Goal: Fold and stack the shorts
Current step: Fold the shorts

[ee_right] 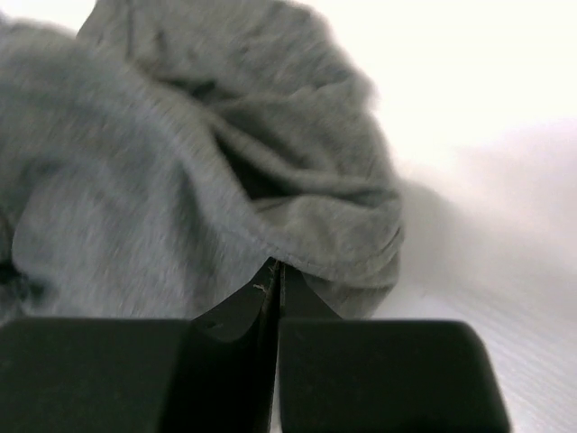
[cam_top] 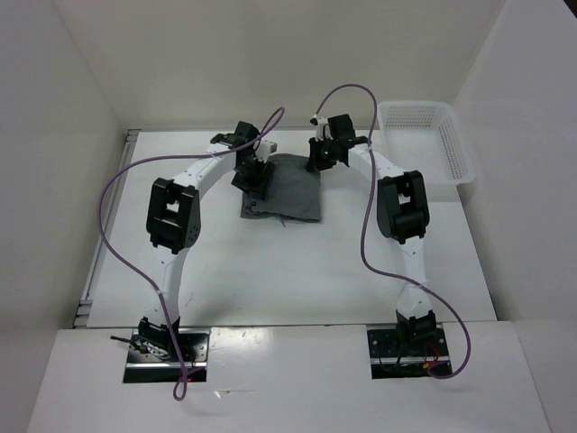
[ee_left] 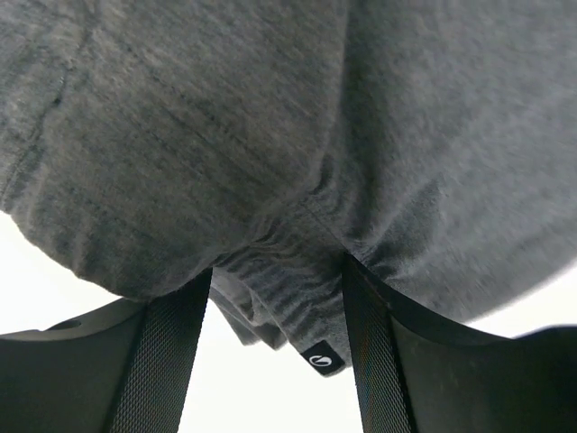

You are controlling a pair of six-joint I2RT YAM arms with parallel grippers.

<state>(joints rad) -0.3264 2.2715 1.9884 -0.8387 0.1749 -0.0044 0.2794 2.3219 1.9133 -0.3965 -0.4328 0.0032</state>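
The grey shorts (cam_top: 287, 191) lie in a folded heap at the middle back of the table. My left gripper (cam_top: 255, 174) is at their left back corner. In the left wrist view its jaws are part-way apart, and it (ee_left: 275, 266) is open over loose grey fabric with a small black label (ee_left: 318, 360). The grey fabric (ee_left: 270, 135) spreads past the fingertips. My right gripper (cam_top: 317, 162) is at the right back corner. In the right wrist view it (ee_right: 275, 264) is shut, pinching a hem of the crumpled shorts (ee_right: 180, 180). A thin dark cord, likely the drawstring, hangs from the front edge of the shorts.
A white mesh basket (cam_top: 455, 149) stands at the back right corner of the table. White walls close in the table on the left, back and right. Purple cables loop above both arms.
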